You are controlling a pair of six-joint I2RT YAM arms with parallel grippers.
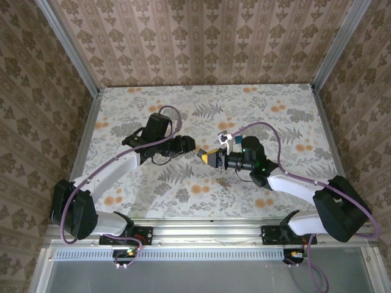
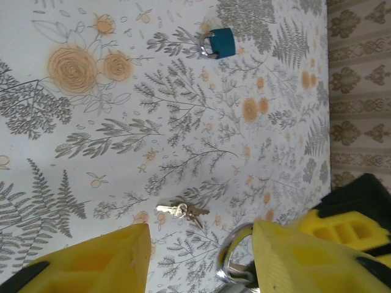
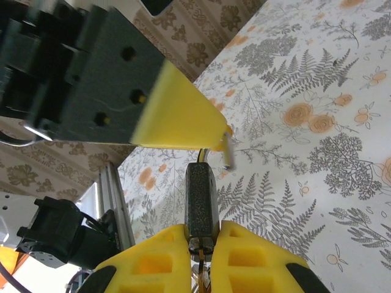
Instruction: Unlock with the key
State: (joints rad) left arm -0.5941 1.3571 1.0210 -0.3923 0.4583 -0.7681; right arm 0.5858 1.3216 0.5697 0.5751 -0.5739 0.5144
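One dark padlock (image 3: 201, 198) is pinched by its body between the right fingers (image 3: 250, 256), which press on its two flat sides. It is held off the desk (image 2: 183, 122), its long axis running straight out from those fingers and its shackle (image 3: 226, 152) at the far end. That end points at the left fingers (image 2: 98, 262), which are spread wide and grip nothing. In the left wrist view the steel loop sits inside their gap, against the inner face of the finger on the right of the picture. I cannot tell whether it truly touches.

The keys (image 2: 182, 211), a small bunch on a ring, lie flat on the desk below and a little ahead of the left fingers, roughly in line with the gap between them. The bunch's long axis runs across that gap, not along it.

My reading is that the lock is already presented and a key already in it. The left arm is the nearer one and the only free one, so any pickup of the keys on the desk would fall to it. It would need to clear the shackle first, then drop to the desk with the fingers set across the bunch. A thin key lying flat may slip.

Further ahead of the left fingers, well apart from the keys, a blue padlock (image 2: 219, 44) lies on the desk.
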